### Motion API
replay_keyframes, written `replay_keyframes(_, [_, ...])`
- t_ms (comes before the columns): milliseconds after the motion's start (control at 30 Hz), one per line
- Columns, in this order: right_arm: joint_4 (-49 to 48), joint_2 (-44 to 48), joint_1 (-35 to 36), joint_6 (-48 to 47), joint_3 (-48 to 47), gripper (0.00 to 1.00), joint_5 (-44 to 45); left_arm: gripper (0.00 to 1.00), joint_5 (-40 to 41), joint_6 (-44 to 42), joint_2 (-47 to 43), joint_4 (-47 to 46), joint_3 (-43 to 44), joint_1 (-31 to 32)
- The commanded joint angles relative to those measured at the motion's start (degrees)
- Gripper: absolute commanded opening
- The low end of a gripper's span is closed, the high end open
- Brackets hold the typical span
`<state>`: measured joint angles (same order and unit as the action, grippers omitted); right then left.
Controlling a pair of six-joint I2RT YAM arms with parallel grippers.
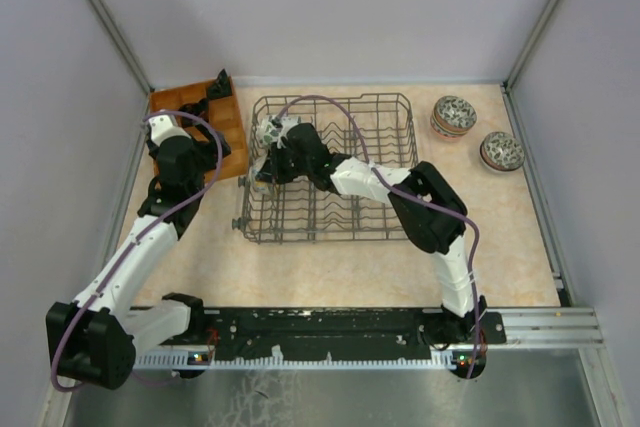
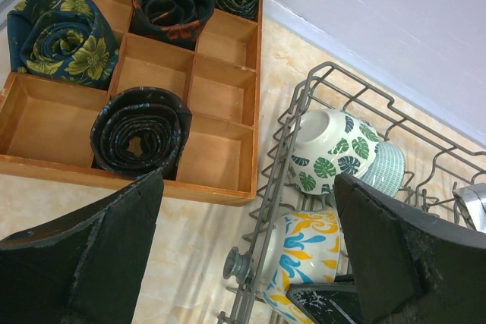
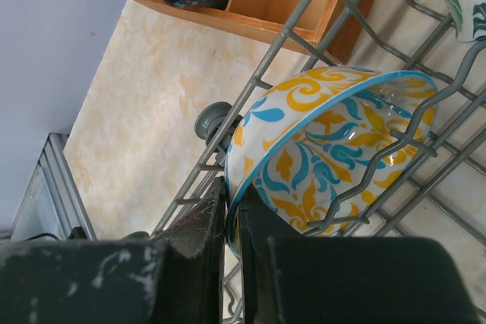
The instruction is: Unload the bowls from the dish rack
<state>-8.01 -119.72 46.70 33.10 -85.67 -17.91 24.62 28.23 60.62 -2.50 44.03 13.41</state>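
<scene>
Your right claw is pinched almost shut on the rim of the yellow-and-blue bowl, with the rim sandwiched between the fingers. That bowl sits on its side at the left end of the dish rack, close to the wooden tray. So I'd say you're at the grab-made, lift-not-done stage. Next you probably want a clean pull up and out so the bowl doesn't snag the wires, then over to the two bowl stacks on the table at the far right. Your left claw is wide open, holding nothing, hovering by the rack's left end. The green-leaf bowl and the teal one are yet to come out.
</scene>
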Motion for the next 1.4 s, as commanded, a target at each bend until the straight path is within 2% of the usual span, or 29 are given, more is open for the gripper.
replay_keyframes(0, [-7.47, 2.11, 0.59, 0.03, 1.03, 0.04, -0.64, 0.99, 0.77, -0.81, -1.1, -0.49, -0.69, 0.13])
replay_keyframes(500, [-22.02, 10.36, -0.7, 5.91, 8.26, 0.02, -4.69, 0.99, 1.25, -0.89, -1.63, -0.16, -0.65, 0.13])
replay_keyframes(900, [-26.45, 12.42, -0.82, 6.98, 9.13, 0.01, -6.83, 0.99, 1.75, -0.97, -1.28, -0.19, -0.36, 0.13])
replay_keyframes(1200, [-27.61, 15.98, -0.83, 6.38, 8.94, 0.0, -6.6, 0.99, 3.66, -0.89, -2.7, -0.24, -0.34, 0.13])
replay_keyframes(1367, [-19.25, 20.72, -0.96, -0.71, 7.98, 0.0, 0.83, 0.99, 4.41, -0.9, -4.57, -0.28, -0.44, 0.13])
